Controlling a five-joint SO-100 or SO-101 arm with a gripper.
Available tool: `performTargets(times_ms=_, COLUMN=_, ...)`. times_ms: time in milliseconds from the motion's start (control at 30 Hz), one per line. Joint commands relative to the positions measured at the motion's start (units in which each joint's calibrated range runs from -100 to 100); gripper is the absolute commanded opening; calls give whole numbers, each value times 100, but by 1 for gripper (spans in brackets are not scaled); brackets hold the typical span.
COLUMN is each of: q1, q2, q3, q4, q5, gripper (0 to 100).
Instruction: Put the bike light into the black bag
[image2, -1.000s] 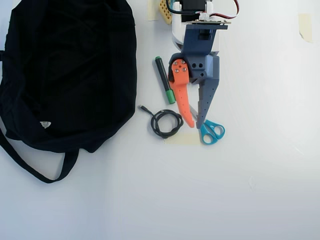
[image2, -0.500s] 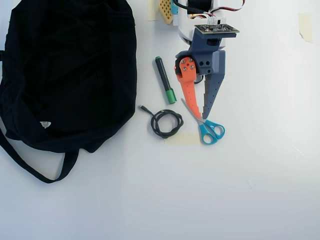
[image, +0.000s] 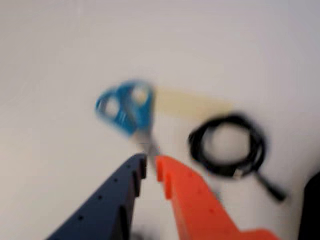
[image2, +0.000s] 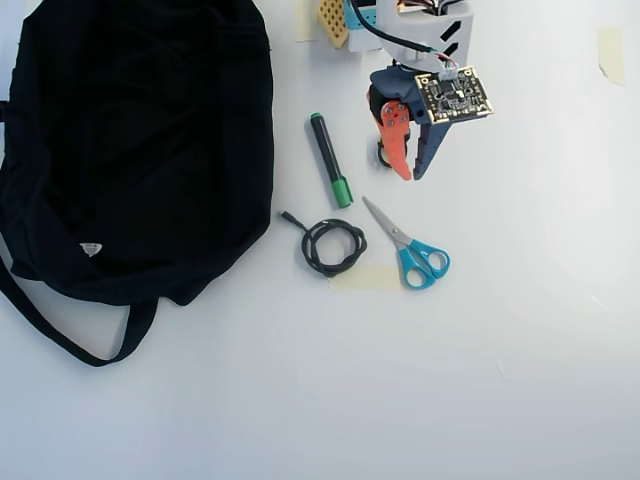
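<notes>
**A:** The gripper (image2: 411, 177) had pulled back! A second earlier its fingers lay long and flat over the scissors (image2: 410, 245). Now they had tipped steeply down, close to the arm's base at the top edge of the table (image2: 500, 380) in the overhead view.

**B:** And the scissors were uncovered, blades and all. Nothing else had shifted.

**A:** How did the fingers stand?

**B:** Shut, as before. In the wrist view the gripper (image: 150, 162) had its blue and orange tips nearly pressed together, a thin slit between them and nothing in it.

**A:** Just past those tips sat the blue-handled scissors (image: 125, 107), with the coiled cable (image: 227, 145) to their right. It was all blurred.

**B:** From above, the wrist's circuit board (image2: 453, 95) faced the camera. That's how far the wrist had folded.

**A:** And the bike light (image2: 381, 152)?

**B:** Only a small dark loop, peeking out at the orange finger's left side. It lay on the table, mostly hidden.

**A:** Further left lay the green-capped marker (image2: 328, 160) and the cable (image2: 333, 247). Beyond them the black bag (image2: 140, 140) filled the table's upper left corner, well apart from the gripper.
</notes>
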Motion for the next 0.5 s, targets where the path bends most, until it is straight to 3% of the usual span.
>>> performTargets(times_ms=0, q1=-126, q2=-236, q3=-166, q4=789, q5=21, gripper=2)
performTargets(times_ms=133, q1=-328, q2=-227, q3=-166, q4=1556, q5=16, gripper=2)
performTargets(times_ms=300, q1=-462, q2=-227, q3=-166, q4=1677, q5=42, gripper=2)
performTargets(times_ms=467, q1=-470, q2=-194, q3=-94, q4=1720, q5=530, gripper=2)
